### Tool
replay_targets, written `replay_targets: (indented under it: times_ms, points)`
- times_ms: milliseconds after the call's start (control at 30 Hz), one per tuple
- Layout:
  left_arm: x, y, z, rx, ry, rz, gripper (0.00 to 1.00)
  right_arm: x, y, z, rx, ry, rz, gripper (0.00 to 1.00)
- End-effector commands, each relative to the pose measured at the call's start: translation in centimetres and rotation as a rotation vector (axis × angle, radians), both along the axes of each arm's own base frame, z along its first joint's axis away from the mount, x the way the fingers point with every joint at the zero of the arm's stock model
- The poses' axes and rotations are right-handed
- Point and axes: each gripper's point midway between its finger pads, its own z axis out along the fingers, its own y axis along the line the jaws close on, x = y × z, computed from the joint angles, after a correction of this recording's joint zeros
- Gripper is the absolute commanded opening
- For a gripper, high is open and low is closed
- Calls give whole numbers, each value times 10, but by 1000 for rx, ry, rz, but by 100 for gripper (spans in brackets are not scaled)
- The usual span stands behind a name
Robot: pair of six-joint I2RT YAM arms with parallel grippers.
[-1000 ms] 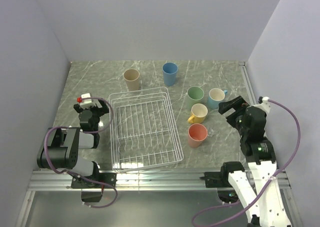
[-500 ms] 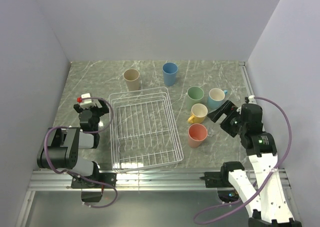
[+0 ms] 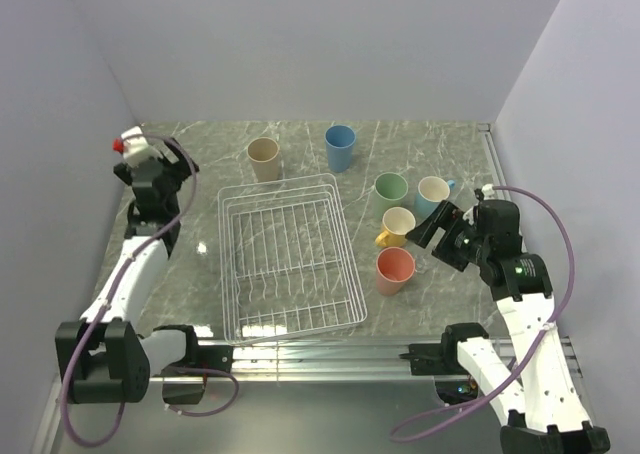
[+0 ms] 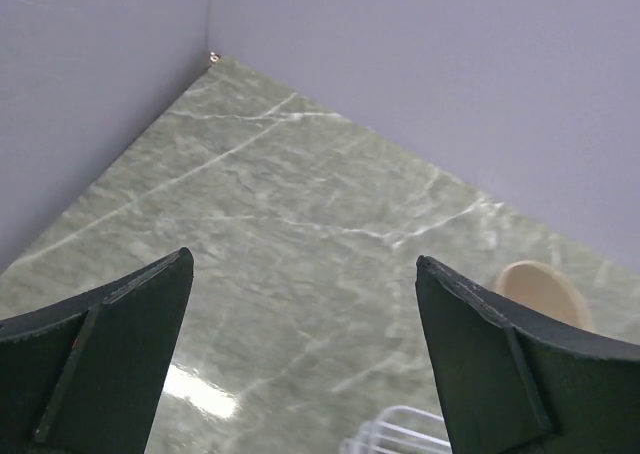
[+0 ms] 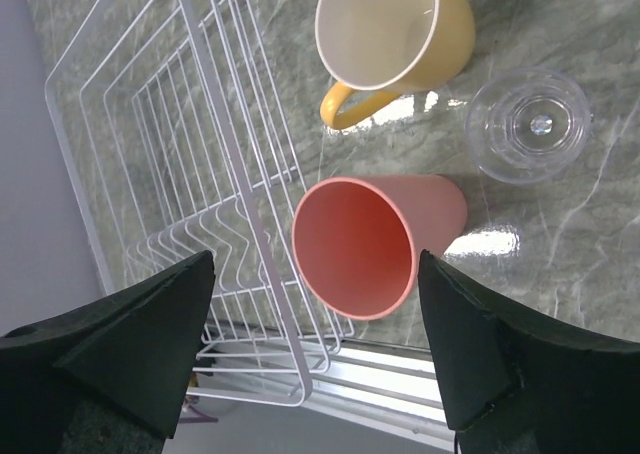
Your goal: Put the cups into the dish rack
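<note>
Swinging out from its folded pose by the base, the left arm now reaches toward the far-left corner of the surface [image 3: 440, 144], and the right arm has leaned in closer to the cups. The dish rack [image 3: 290, 254] is empty; all six cups stand outside it. The left gripper [image 4: 302, 264] is spread wide over bare marble. The right gripper [image 5: 315, 264] is also wide, holding nothing, and hovers over the salmon-pink cup [image 3: 394, 269]. That cup stands just beside the rack wall, so a finger coming down on that side could likely snag the wire or tip the cup. Only the right wrist view clearly shows a clear glass [image 5: 528, 124] near the cup and the yellow mug [image 5: 395, 29].
</note>
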Motion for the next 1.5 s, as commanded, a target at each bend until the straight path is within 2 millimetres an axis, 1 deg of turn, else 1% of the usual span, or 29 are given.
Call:
replay_targets:
  times_ms: [0,33,67,133,167,200,233,267,300,333,367,400,433,467,500,567,633,667,767,800,867,900,933,967,1167,1333,1400,1433,1467]
  points:
    - [-27,-4,-19,-176,238,51,99,-8,4,-6,9,9,26,91]
    - [-25,-15,-19,-205,258,-6,99,-8,2,-8,0,17,15,91]
    - [-23,-34,-16,-242,276,-106,99,-7,0,-10,-6,24,9,91]
    - [-23,-52,-10,-295,308,-185,99,-1,-2,-7,-19,14,-1,92]
    - [-24,-65,-1,-323,299,-248,99,4,-4,-8,-35,21,-1,92]
    - [-29,-68,-2,-341,322,-255,99,10,-6,2,-49,-4,-12,91]
    - [-31,-70,1,-367,322,-252,99,17,-10,7,-65,-20,-28,92]
    - [-34,-76,9,-377,315,-287,99,27,-14,7,-94,-10,-46,92]
    - [-35,-77,12,-378,320,-296,99,37,-16,21,-101,-40,-58,92]
    - [-44,-79,6,-387,370,-288,99,43,-18,25,-108,-36,-71,92]
    - [-45,-79,7,-387,384,-283,99,56,-26,14,-138,36,-126,92]
    - [-47,-83,4,-395,408,-302,100,66,-28,25,-144,42,-149,91]
    - [-53,-85,-4,-386,454,-315,99,72,-30,21,-155,82,-162,90]
    - [-55,-86,-7,-388,472,-321,99,77,-31,16,-167,120,-163,88]
    - [-59,-89,-11,-393,490,-332,99,90,-29,6,-173,158,-155,85]
    - [-67,-88,-19,-424,525,-304,99,106,-30,-4,-188,168,-160,85]
    - [-71,-95,-24,-479,532,-305,99,116,-33,-9,-210,171,-173,84]
    - [-75,-97,-26,-498,537,-308,99,120,-33,-16,-215,190,-169,82]
    - [-81,-107,-25,-546,533,-344,100,123,-33,-29,-219,213,-167,78]
    - [-82,-108,-27,-551,538,-348,99,120,-34,-37,-223,229,-165,78]
    - [-85,-108,-28,-550,543,-346,99,121,-33,-42,-219,220,-162,77]
    - [-86,-107,-29,-548,549,-345,100,118,-33,-51,-222,237,-159,77]
    - [-86,-107,-30,-545,552,-344,99,119,-30,-55,-212,230,-152,77]
    - [-87,-108,-30,-546,554,-348,99,116,-29,-66,-204,253,-147,75]
    - [-92,-112,-31,-560,566,-368,99,118,-21,-99,-174,289,-130,74]
    - [-99,-113,-35,-570,573,-368,99,133,-18,-107,-174,275,-107,74]
    - [-101,-113,-37,-570,577,-364,100,138,-18,-108,-178,275,-102,71]
    - [-102,-113,-37,-570,577,-364,100,139,-17,-115,-189,294,-94,70]
    - [-103,-113,-36,-570,577,-364,99,142,-17,-115,-192,290,-93,67]
